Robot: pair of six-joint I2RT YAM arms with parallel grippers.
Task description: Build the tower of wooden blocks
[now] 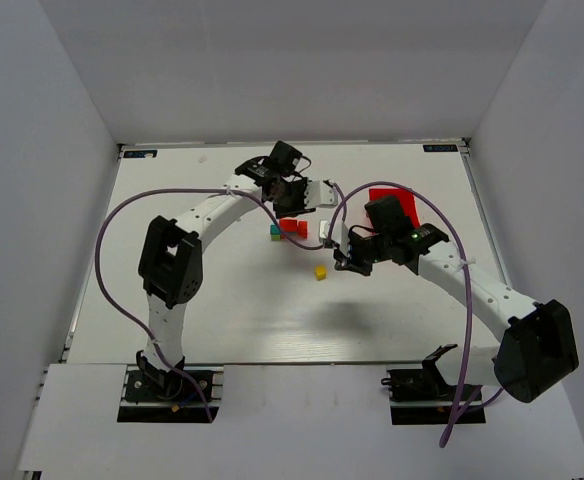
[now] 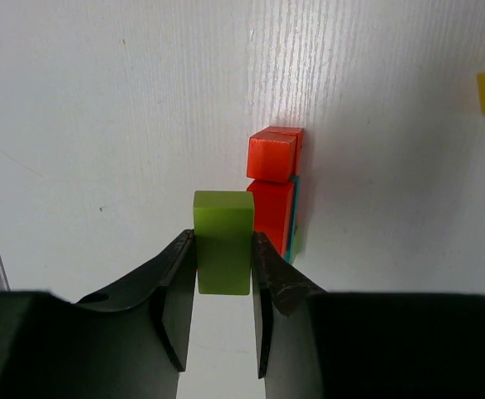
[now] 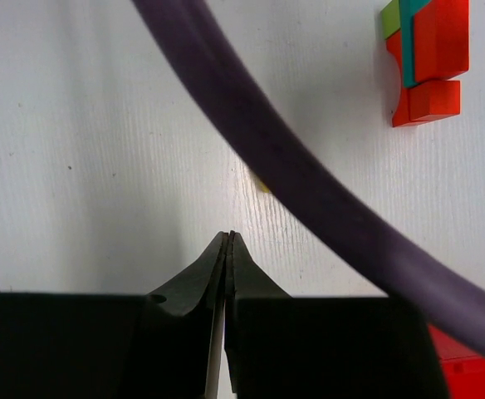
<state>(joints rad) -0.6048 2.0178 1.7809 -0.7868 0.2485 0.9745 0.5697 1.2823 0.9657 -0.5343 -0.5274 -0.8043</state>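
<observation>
One lime block [image 2: 223, 241] sits clamped in the left gripper [image 2: 223, 278], beside the tower [image 2: 273, 189] mid-desk, likely for stacking; the right gripper [image 3: 228, 249] is closed, empty.

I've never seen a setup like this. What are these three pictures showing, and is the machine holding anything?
These are two robot arms bolted at the near edge of a white table. The wide picture comes from a fixed camera above and behind them. The other two come from small cameras on each wrist, looking past that arm's own two fingers.

The left gripper is shut on a green block, near the tower, a small cluster of red blocks with a teal one alongside. The right gripper is shut and holds nothing; the thick band across its picture is a purple cable.

Also on the table are a yellow block lying apart and a red bin farther back.
</observation>
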